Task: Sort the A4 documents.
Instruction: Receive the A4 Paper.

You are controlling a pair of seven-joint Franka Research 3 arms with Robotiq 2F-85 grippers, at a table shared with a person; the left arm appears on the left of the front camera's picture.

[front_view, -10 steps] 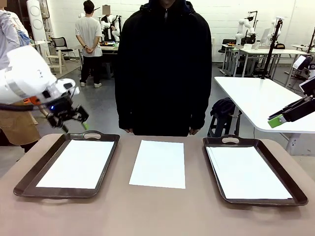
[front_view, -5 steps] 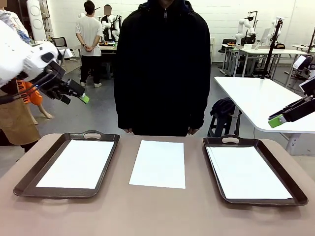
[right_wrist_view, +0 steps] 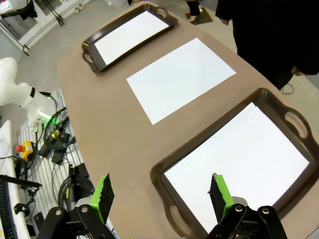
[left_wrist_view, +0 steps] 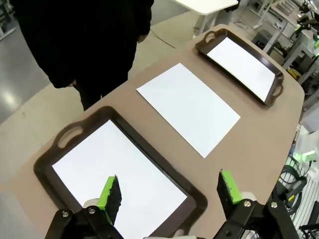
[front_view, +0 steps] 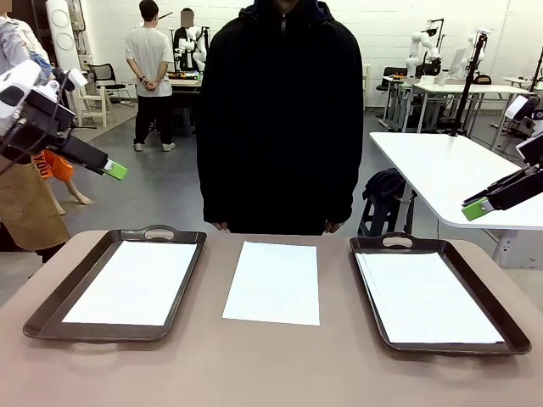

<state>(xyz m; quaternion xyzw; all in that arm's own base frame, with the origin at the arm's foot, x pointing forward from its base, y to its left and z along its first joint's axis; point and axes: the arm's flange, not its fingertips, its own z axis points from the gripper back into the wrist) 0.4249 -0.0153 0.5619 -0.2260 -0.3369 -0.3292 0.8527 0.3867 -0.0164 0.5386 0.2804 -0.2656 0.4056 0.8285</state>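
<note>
Grippers left (front_view: 112,169) and right (front_view: 475,208) hang wide and empty; lifting the loose sheet (front_view: 273,282) on the table (front_view: 271,365) likely calls for an edge pinch.

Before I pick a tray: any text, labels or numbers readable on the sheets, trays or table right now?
None can be read.
Loose A4 sheet on the table: blank.
Sheet in the left tray: blank.
Sheets in the right tray: blank.
Trays and table: no label or mark.
Orange item behind the left arm: black letters, too cut off to read.
</note>
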